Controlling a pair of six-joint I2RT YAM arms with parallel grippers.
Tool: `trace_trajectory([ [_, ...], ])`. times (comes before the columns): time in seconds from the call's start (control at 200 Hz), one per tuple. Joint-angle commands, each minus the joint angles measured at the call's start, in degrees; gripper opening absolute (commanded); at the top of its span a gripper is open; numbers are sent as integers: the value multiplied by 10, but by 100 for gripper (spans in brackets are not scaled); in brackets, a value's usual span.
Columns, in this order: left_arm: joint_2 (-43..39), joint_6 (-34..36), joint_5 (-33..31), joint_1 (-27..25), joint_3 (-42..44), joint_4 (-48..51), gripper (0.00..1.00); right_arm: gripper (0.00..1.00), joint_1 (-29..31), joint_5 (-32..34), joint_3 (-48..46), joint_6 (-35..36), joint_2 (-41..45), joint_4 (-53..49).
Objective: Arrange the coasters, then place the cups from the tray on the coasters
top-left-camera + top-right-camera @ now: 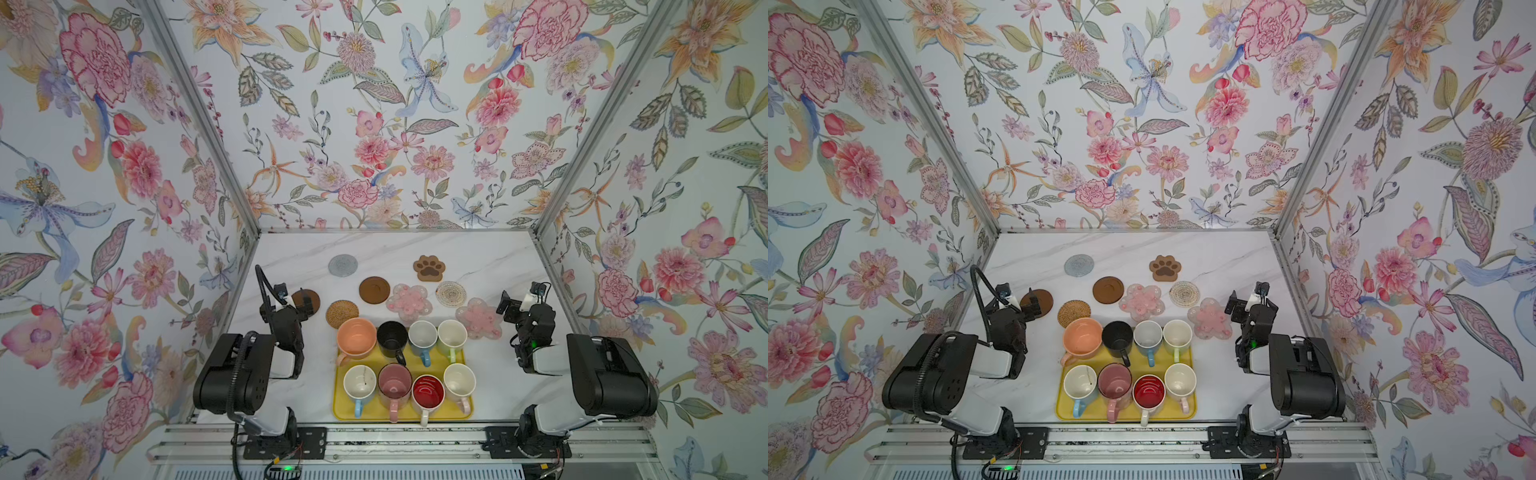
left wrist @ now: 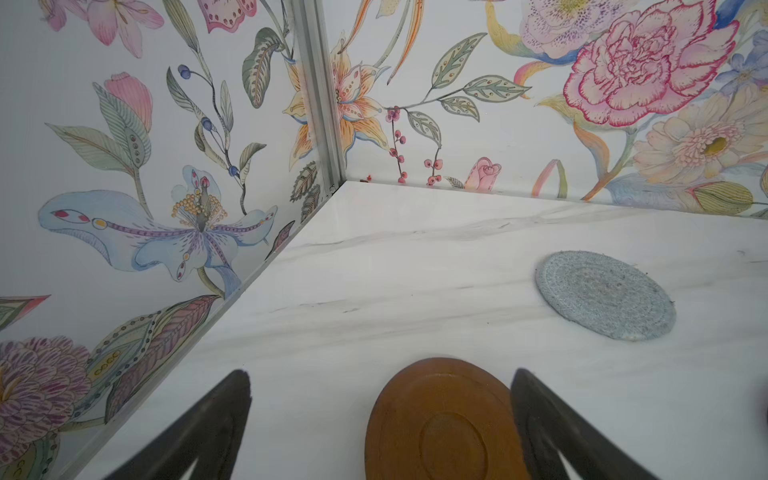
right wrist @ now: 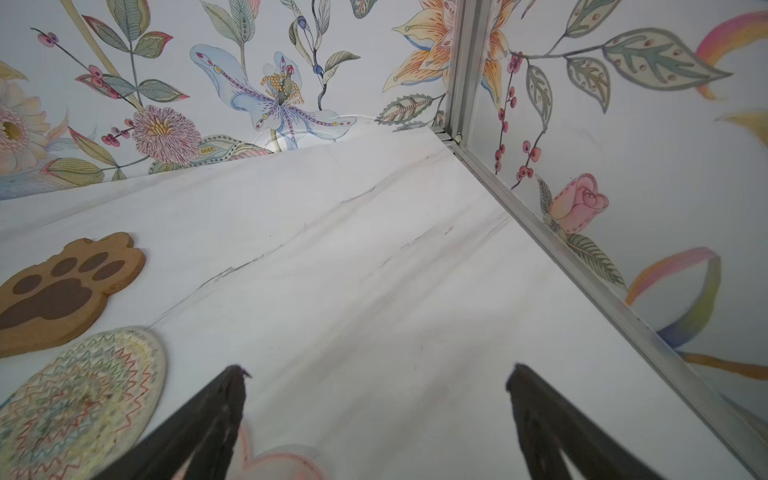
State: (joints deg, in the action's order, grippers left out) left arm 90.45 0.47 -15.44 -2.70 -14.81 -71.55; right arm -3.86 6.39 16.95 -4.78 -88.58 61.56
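Note:
Several handled cups stand in two rows on the yellow tray (image 1: 341, 412), among them a peach one (image 1: 356, 337), a black one (image 1: 391, 337) and a pink one (image 1: 395, 381). The coasters lie scattered behind the tray: grey (image 1: 343, 265), paw (image 1: 429, 268), two dark brown discs (image 1: 374, 289) (image 1: 305, 300), rattan (image 1: 342, 313), cream woven and two pink flowers (image 1: 409, 299) (image 1: 478, 318). My left gripper (image 2: 382, 374) hangs open over the left brown disc (image 2: 440, 419). Just right of the right-hand flower coaster, my right gripper (image 3: 377, 367) is open and empty.
Flowered walls with metal corner posts (image 1: 232, 166) close the marble table (image 1: 478, 253) on three sides. A metal rail (image 1: 395, 446) that carries both arm bases runs along the front edge. The arms stand left and right of the tray.

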Motion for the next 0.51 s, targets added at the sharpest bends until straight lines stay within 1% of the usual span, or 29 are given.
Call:
trace_trajectory([
  [0.0,4,9,-13,-5,-5,0,99,99,-3,-6,7,-7,-1,-2],
  [0.5,5,8,-10,-4,-7,4,99,99,-6,-12,10,-9,0,-4],
])
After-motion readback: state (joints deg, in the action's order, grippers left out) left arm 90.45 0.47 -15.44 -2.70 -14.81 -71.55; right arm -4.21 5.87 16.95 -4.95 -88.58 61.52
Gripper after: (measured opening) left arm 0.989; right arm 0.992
